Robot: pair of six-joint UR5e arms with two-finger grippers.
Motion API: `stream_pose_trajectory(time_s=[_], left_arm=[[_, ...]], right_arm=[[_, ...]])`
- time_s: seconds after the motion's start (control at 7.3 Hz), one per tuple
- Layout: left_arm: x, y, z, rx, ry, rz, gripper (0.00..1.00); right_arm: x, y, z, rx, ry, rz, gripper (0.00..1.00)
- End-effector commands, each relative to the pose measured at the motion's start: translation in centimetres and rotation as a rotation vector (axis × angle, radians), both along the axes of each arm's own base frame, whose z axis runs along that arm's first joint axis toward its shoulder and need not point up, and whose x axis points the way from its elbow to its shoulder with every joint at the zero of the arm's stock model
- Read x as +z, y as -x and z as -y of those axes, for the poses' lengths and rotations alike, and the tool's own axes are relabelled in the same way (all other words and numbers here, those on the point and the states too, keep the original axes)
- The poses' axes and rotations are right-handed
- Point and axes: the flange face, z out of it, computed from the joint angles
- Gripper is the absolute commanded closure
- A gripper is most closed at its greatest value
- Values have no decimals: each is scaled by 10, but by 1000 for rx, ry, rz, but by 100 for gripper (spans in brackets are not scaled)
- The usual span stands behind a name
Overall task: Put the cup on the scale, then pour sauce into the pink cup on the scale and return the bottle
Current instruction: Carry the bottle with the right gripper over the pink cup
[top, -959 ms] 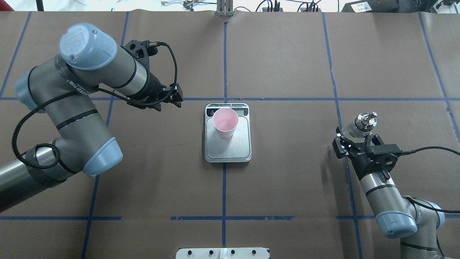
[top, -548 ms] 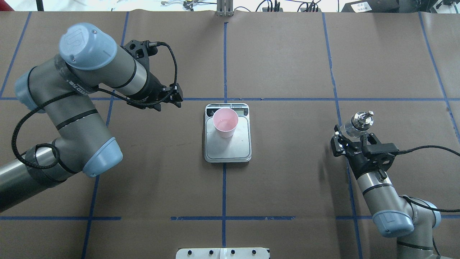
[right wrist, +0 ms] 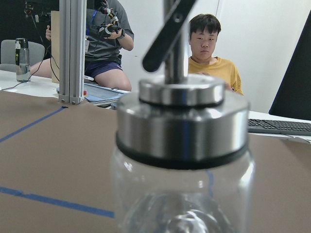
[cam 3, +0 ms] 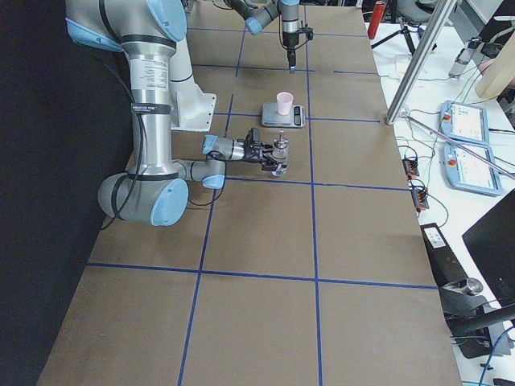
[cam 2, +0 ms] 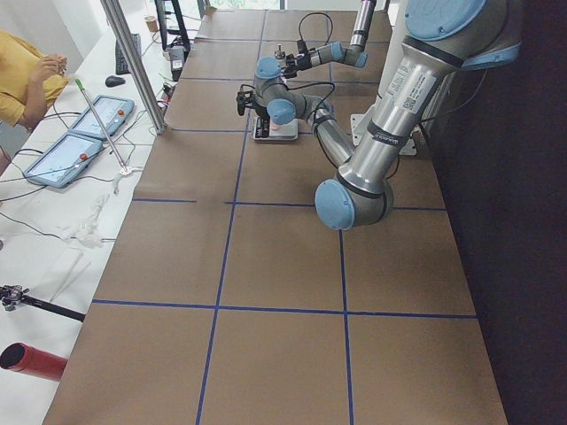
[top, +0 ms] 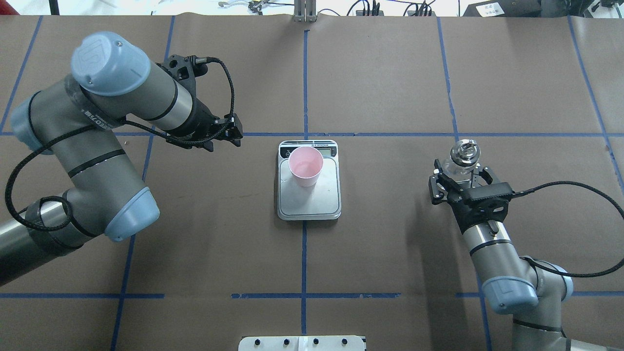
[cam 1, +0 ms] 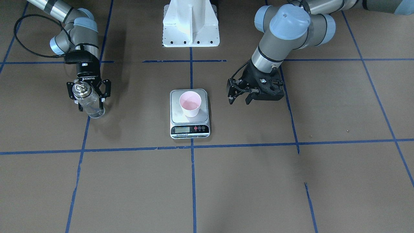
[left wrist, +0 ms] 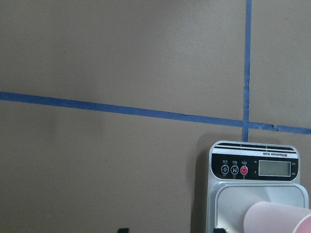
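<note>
The pale pink cup stands upright on the back half of the scale; it also shows in the front view on the scale. My right gripper is shut on the clear glass bottle with its metal pourer cap, upright and low over the table, well to the right of the scale. The bottle fills the right wrist view, with clear sauce low inside it. My left gripper is open and empty, hanging left of the scale and apart from it.
The white robot base mount sits on the near side of the scale. An aluminium post stands at the table's far edge. Operators, tablets and cables lie beyond that edge. Blue tape lines cross the brown table cover.
My right gripper has carried the bottle left and farther from the robot, bringing it more upright. My left arm has drawn back slightly to the left. Cup and scale have not moved.
</note>
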Motion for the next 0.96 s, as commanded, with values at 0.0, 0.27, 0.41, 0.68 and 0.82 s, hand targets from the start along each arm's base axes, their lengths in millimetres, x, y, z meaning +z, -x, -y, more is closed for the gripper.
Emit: stream_pose_trajectory(time_s=[0.0,0.27,0.41,0.68,0.82], left_arm=[[3,6,-4,-1,-3,-3,34],[11,27,-6,21,-70,12,34],[30,42,-6,29,-92,37,34],[47,58,-6,34,-112,61,34],[47,65,-8,40,-132,64,34]], right_arm=[[-63,36,13,24,10,-125,100],[-148,91,34,20,70,-372,100],[-172,101,40,-39,82,-433,100],[-167,100,50,-44,94,-555,100],[-166,99,55,0,84,-809,100]])
